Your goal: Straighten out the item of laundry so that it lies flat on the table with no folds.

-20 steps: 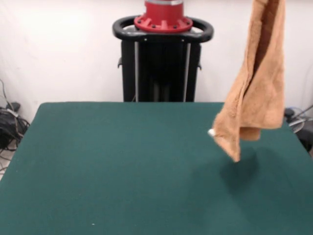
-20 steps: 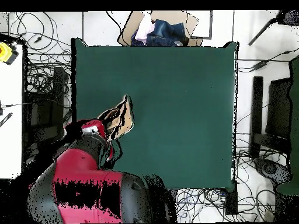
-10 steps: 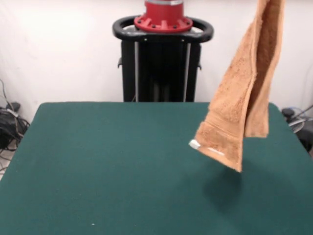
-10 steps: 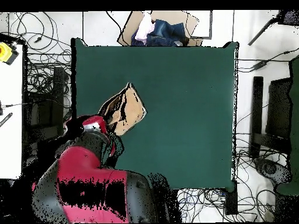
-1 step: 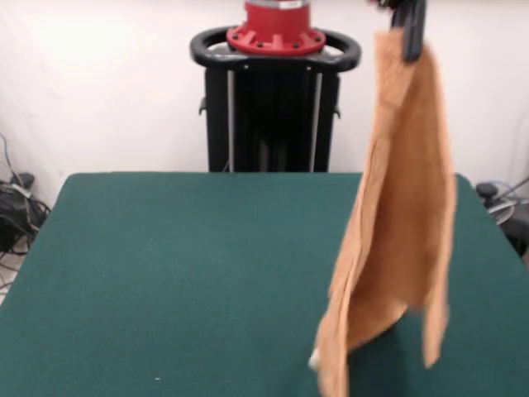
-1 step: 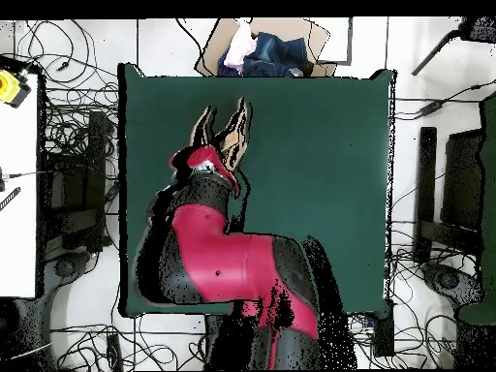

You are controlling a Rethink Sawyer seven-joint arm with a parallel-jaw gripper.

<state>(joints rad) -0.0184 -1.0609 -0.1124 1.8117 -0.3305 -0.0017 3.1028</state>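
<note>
Since half a second ago, your claw has carried the towel forward; gripped by its top edge, it hangs lower over the bench, ready for draping flat.

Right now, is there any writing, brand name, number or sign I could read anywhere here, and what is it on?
None can be read.
The towel hanging from the gripper shows a small white tag at its lower edge, too blurred to tell if it bears print.
The table and the red arm show no lettering.
</note>
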